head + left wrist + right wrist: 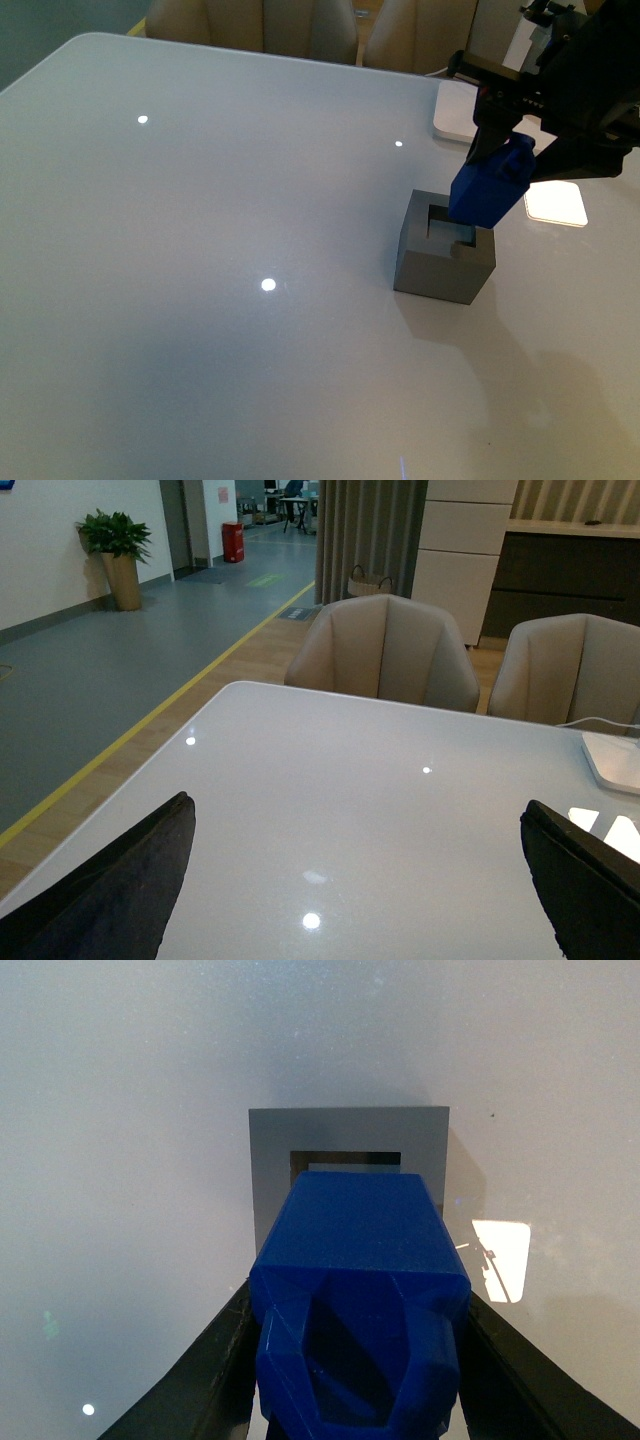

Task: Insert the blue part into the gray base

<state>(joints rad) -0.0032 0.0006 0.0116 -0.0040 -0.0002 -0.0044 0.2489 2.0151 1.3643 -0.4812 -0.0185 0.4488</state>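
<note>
The gray base [443, 262] stands on the white table at the right, its square hole facing up. My right gripper [510, 150] is shut on the blue part [490, 188] and holds it tilted just above the base's far right corner, over the hole. In the right wrist view the blue part [360, 1290] fills the space between the fingers [200, 1380], with the gray base [345, 1140] and its hole right beyond it. My left gripper [360, 880] is open and empty over bare table, not seen in the front view.
A white flat device [455, 110] lies at the table's far right edge, also in the left wrist view [615, 760]. Beige chairs [385, 650] stand beyond the far edge. A bright light patch [555, 202] lies right of the base.
</note>
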